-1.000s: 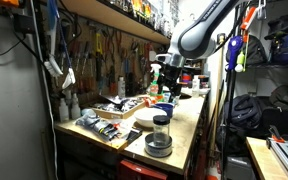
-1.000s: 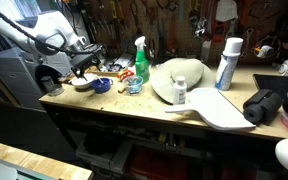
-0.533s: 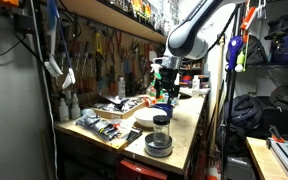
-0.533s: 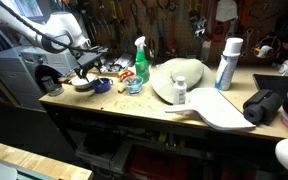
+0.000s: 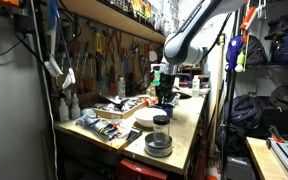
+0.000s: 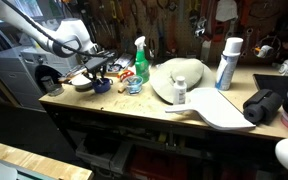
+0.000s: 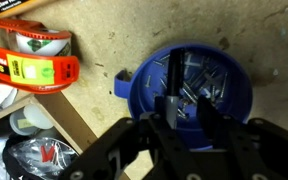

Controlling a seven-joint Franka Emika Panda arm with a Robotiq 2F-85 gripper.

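In an exterior view I see my tool (image 5: 165,98) hanging low over the surface (image 5: 187,128), pointing straight down just above a blue bowl (image 5: 166,108). From here I cannot tell how wide the tool stands. Nearer the camera on the same surface I count one clear jar (image 5: 161,125) with a dark lid and one round tin (image 5: 158,146) under it, both well apart from the tool. In an exterior view from across the surface (image 6: 134,101), the tool (image 6: 97,77) sits right over the blue bowl (image 6: 101,86), with one white dish (image 6: 81,84) just beside it. Further along I count one green spray bottle (image 6: 141,62), one small white bottle (image 6: 179,93) and one tall white can (image 6: 227,63). The tool touches none of these. The wrist view settles the rest. The tool (image 7: 191,112) has partly closed, and its two fingers (image 7: 172,108) stand partway apart with a clear gap between them. I see nothing pinched in that gap. The one blue bowl (image 7: 189,85) lies directly under the fingertips on the bare wooden surface (image 7: 94,100), and it holds a loose heap of small metal pieces, too jumbled for me to count. I cannot tell whether the fingertips touch the bowl's rim or its contents. One orange tape dispenser (image 7: 29,60) lies off to the side, apart from the bowl.
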